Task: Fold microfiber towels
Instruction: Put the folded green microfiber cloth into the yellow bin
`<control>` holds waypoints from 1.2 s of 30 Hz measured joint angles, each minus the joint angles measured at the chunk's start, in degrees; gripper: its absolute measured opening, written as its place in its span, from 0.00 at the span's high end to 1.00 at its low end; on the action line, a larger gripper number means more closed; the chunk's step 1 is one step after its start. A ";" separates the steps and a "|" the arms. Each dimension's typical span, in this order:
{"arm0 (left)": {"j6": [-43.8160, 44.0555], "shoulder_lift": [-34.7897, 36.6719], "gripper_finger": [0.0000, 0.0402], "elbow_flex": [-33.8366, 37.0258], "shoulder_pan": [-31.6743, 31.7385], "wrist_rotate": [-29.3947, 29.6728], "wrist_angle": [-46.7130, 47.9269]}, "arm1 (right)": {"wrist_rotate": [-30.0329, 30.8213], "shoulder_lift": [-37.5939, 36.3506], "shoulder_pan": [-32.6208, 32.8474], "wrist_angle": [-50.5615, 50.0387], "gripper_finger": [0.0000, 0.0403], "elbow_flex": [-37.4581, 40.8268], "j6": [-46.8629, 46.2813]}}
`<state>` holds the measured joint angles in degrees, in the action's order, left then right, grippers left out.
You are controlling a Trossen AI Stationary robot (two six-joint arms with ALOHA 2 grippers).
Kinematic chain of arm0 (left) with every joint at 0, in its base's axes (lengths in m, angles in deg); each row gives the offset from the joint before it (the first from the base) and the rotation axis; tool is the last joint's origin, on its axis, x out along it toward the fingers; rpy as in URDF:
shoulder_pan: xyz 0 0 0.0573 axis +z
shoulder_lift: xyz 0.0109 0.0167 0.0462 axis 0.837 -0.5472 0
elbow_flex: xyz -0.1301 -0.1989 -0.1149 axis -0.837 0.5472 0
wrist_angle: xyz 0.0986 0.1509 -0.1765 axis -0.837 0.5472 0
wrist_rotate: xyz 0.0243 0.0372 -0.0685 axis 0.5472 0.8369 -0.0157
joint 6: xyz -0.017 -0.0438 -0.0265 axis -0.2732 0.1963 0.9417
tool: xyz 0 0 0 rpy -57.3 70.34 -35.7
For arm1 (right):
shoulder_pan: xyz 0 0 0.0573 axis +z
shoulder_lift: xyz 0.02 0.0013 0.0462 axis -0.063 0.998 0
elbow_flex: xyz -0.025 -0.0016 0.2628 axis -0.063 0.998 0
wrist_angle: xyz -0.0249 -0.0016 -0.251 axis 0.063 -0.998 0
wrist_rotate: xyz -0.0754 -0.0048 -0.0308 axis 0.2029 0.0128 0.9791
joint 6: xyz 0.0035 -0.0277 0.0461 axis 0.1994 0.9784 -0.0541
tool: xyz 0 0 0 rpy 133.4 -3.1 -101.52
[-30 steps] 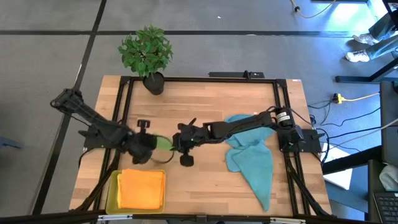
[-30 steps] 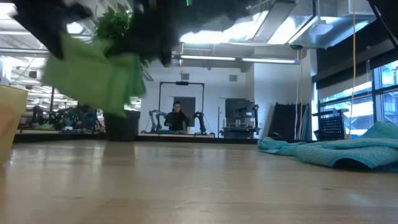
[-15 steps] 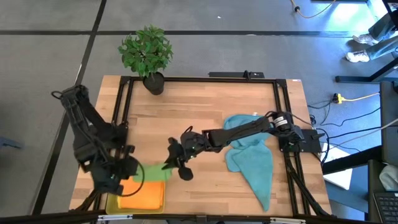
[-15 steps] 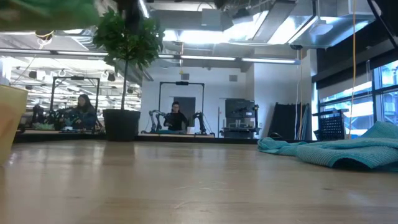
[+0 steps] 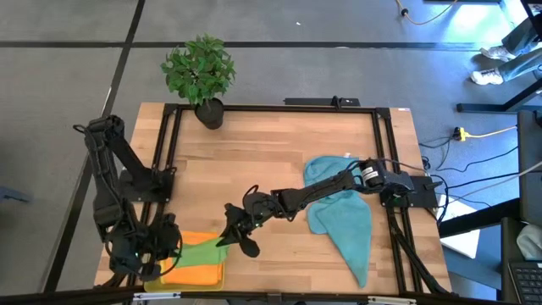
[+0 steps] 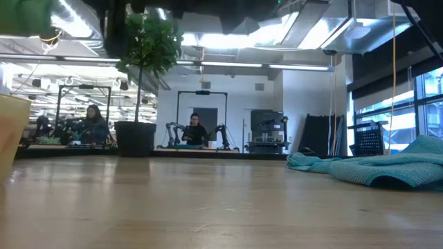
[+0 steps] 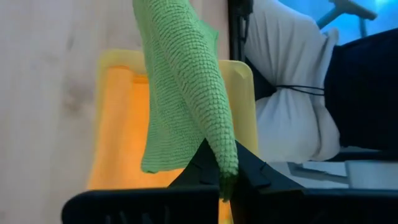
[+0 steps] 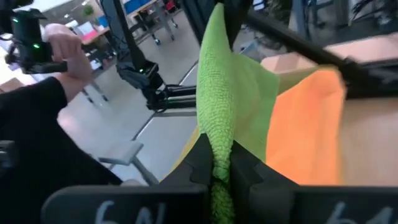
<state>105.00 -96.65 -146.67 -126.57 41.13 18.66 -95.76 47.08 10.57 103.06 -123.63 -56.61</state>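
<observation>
A green towel (image 5: 200, 244) is stretched between my two grippers over the yellow tray (image 5: 153, 273) at the table's near left corner. An orange towel (image 5: 196, 268) lies folded in the tray. My left gripper (image 5: 167, 247) is shut on the green towel's left end, and my right gripper (image 5: 227, 239) is shut on its right end. The low view shows only a strip of the green towel (image 6: 24, 14) at the top. One teal-blue towel lies crumpled on the table's right side. My left gripper pinches a bunched, folded edge of the green towel (image 7: 225, 163) between its two fingers. The cloth runs away from the fingers and hangs over the orange towel (image 7: 118, 124); whether it touches that towel, I cannot tell. My right gripper pinches the opposite folded edge of the green towel (image 8: 217, 163) between its two fingers, coming level from the table's right side. The cloth spreads away from the fingers above the orange towel (image 8: 308, 130).
A potted plant (image 5: 200, 74) stands at the table's far left. The teal towel also shows in the low view (image 6: 387, 169). Bare wood lies in the middle of the table (image 5: 254, 161). People are in the room beyond the table.
Both grippers have carried the green towel from the table's middle left toward the near left corner, over the tray. The left gripper has gone farthest, toward the near and left edges. The towel now spans across the orange towel.
</observation>
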 joint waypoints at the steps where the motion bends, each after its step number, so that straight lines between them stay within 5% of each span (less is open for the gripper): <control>1: 0.39 -0.28 1.00 0.60 -0.26 -0.13 -1.24 | -0.61 0.67 0.06 0.67 0.96 -0.19 -0.91; 20: 11.23 -1.15 1.00 10.56 -7.28 -1.28 -21.62 | -9.80 18.28 1.45 -7.75 0.95 -25.41 -5.29; 29: 16.44 -1.20 1.00 12.90 -7.53 -2.26 -19.88 | -3.85 18.52 1.57 -15.64 0.90 -26.44 1.79; 36: 23.22 -1.03 1.00 19.16 -8.22 -13.50 -24.07 | -3.76 18.97 1.52 -20.38 0.76 -26.17 9.10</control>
<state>128.21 -97.68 -127.51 -134.79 27.63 -5.41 -99.52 66.05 12.09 82.68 -149.80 -47.50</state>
